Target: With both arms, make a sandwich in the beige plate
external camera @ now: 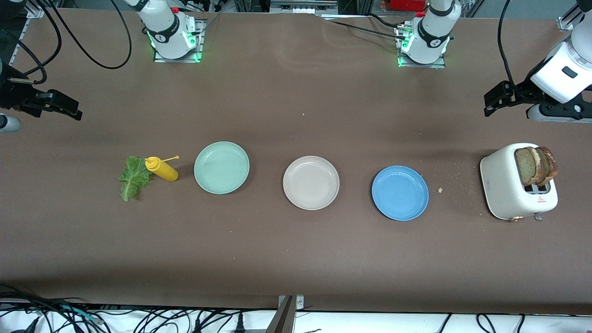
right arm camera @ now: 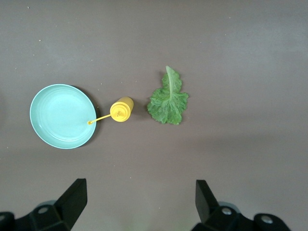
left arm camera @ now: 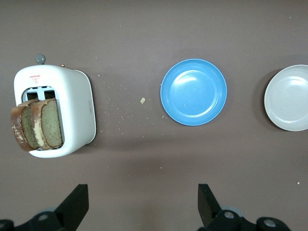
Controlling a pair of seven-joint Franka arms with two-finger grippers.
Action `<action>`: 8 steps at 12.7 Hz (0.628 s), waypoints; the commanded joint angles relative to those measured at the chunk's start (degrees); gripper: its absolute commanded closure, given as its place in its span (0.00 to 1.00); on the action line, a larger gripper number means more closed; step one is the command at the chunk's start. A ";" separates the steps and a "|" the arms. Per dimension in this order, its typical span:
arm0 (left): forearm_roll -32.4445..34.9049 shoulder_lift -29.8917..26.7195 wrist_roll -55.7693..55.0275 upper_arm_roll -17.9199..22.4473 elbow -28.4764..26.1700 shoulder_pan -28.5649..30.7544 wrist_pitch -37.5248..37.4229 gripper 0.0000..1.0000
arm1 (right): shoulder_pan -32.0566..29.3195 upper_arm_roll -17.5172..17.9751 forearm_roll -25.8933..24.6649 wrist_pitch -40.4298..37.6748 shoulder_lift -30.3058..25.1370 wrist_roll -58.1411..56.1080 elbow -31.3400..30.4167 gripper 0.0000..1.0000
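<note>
The beige plate (external camera: 311,182) lies empty at mid-table, between a mint-green plate (external camera: 221,167) and a blue plate (external camera: 400,193). Two brown bread slices (external camera: 535,165) stand in a white toaster (external camera: 506,194) at the left arm's end. A green lettuce leaf (external camera: 134,176) lies flat at the right arm's end. My left gripper (external camera: 491,102) hangs open and empty above the table beside the toaster (left arm camera: 72,110), with the bread (left arm camera: 38,124) and the beige plate (left arm camera: 288,98) showing in its wrist view. Over the table by the lettuce (right arm camera: 168,100), my right gripper (external camera: 69,108) is open and empty.
A yellow squeeze bottle (external camera: 162,169) stands upright between the lettuce and the mint-green plate, its nozzle toward that plate. Crumbs dot the brown tabletop between the blue plate and the toaster. Cables run along the table's nearest edge.
</note>
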 commanded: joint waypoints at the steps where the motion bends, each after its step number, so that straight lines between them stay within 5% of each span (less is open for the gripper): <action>1: 1.20 -0.40 1.31 0.17 -0.30 -0.07 -0.39 0.00 | 0.22 -0.11 0.32 -0.14 -0.99 -0.71 -0.66 0.00; 8: 1.20 -0.40 1.31 0.17 -0.30 -0.07 -0.39 0.00 | 0.31 -0.11 1.82 -0.15 -0.99 -0.79 -0.66 0.00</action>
